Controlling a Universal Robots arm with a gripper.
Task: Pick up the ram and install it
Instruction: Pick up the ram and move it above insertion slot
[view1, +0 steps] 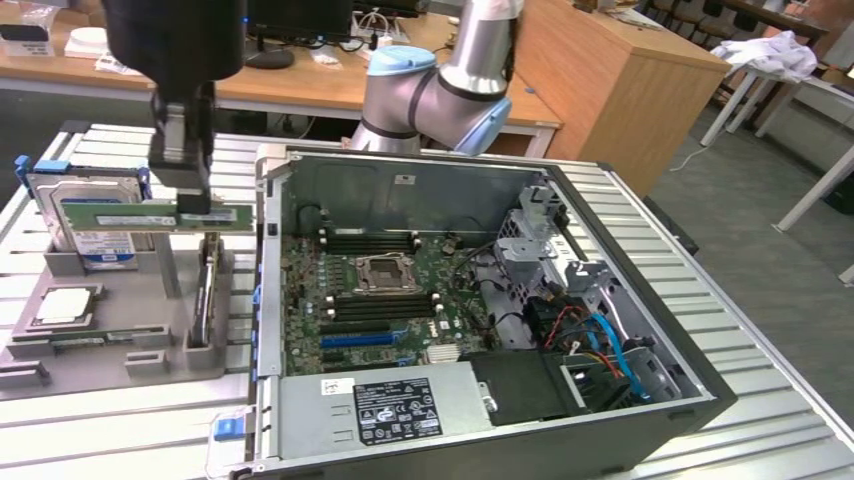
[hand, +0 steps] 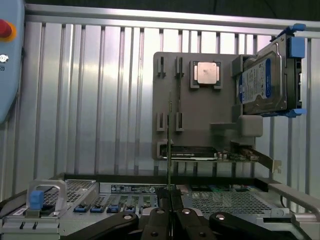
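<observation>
Can't make out chips on the ram (hand: 170, 140) in wrist view: seen edge-on. Can't see the gripper (hand: 170, 197) body there, cut by frame edge. Can't read the hard drive (view1: 94, 190) label in exterior view; partly behind ram.

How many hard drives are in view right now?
1. The hard drive stands on edge in the gray holder at the exterior view's left; others may be hidden inside the case.

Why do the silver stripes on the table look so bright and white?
Wrist view: light glares off the ribbed silver metal table, whitening its ridges. Exterior view: the same table shines more softly, and the open dark computer case looks shadowy inside.
</observation>
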